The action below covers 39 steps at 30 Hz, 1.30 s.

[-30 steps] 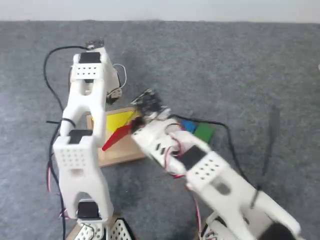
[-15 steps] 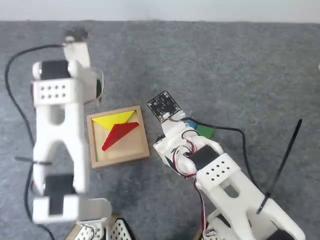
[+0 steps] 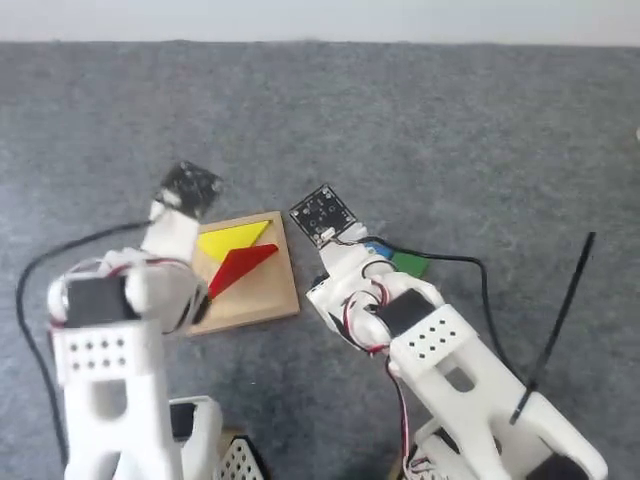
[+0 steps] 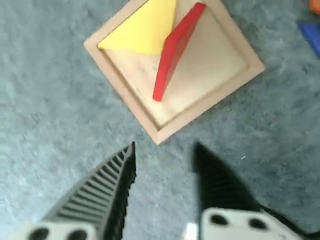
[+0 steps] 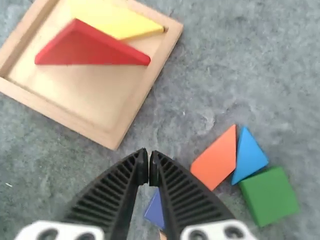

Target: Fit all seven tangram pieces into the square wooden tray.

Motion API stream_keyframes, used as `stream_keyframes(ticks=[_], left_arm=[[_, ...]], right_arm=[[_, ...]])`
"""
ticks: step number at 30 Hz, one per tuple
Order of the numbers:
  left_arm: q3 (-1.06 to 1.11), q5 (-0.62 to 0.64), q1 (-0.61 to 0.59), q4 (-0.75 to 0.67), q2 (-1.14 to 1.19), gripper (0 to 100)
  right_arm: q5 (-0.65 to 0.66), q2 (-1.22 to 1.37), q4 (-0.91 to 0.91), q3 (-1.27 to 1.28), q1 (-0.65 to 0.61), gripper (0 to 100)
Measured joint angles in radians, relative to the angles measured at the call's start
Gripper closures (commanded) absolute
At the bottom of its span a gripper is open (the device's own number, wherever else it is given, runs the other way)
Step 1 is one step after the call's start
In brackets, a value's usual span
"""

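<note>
We see a grey tabletop (image 3: 480, 120) with two white arms over its near half. The left arm (image 3: 100, 370) stands by the tray's left side and the right arm (image 3: 450, 370) just to its right.

The left gripper (image 4: 164, 150) is about half open and holds nothing. It hangs above bare tabletop just off one corner of the tray. The right gripper (image 5: 148, 152) is clenched with its tips together and nothing between them. It sits over the tabletop between the tray and the loose pieces.

The square wooden tray (image 3: 262, 300) lies flat, turned slightly out of line with the tabletop's edges. Inside it the red triangle (image 5: 90, 50) runs its long edge diagonally across the tray, from one corner toward the opposite one. From the left wrist it looks tipped up on edge, though we cannot tell for sure. The yellow triangle (image 5: 112, 17) lies flat in the far part of the tray, touching the red one.

Beside the tray, the green square (image 5: 269, 195), orange parallelogram (image 5: 217, 160) and blue triangle (image 5: 247, 156) lie clustered and touching. A small dark blue piece (image 5: 155, 210) is partly hidden under the right gripper.
</note>
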Motion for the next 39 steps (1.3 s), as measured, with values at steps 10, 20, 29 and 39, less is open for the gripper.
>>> stream_keyframes(ticks=[10,20,29,39], left_arm=[[0.020,-0.146,0.055,-0.242,0.305,68],[0.020,-0.206,0.072,-0.509,0.603,69],[-0.084,-0.207,0.138,-0.539,0.819,87],[-0.149,-0.207,0.152,-0.539,0.873,99]], right_arm=[[0.000,0.084,0.000,-0.002,0.000,99.2],[0.000,0.084,0.000,-0.002,0.000,99.2],[0.025,0.084,0.000,-0.002,0.000,99.2],[0.034,0.084,0.000,-0.002,0.000,99.2]])
